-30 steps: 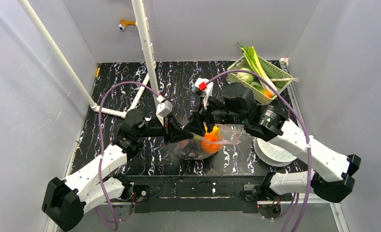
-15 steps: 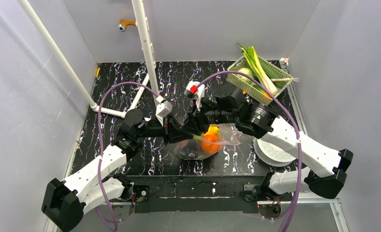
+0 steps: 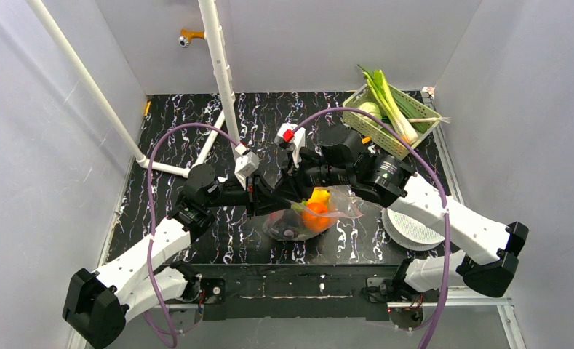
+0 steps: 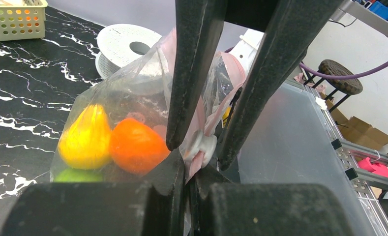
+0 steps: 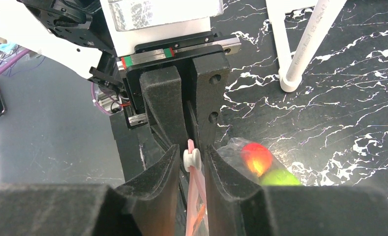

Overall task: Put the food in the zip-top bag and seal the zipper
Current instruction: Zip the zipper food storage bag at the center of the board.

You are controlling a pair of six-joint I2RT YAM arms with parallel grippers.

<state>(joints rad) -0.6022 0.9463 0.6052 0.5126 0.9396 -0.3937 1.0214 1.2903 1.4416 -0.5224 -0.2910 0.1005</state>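
The black, white-veined marble-look table (image 3: 160, 145) carried the clear, pink-dotted plastic zip-top bag (image 4: 133, 83). At the bag's mouth end, the left gripper (image 4: 187, 172) was clamped tight on the narrow pink plastic zipper strip (image 5: 196, 196). The right gripper (image 5: 191, 156) met it at that same end. Its jaws stood narrow on either side of the strip's small white slider (image 4: 201, 145), and I could not tell whether they pressed it. Inside the bag lay a round orange toy fruit (image 4: 135, 145), with a yellow pear-shaped piece (image 4: 86, 137) touching it and a green piece (image 4: 76, 174) under that.
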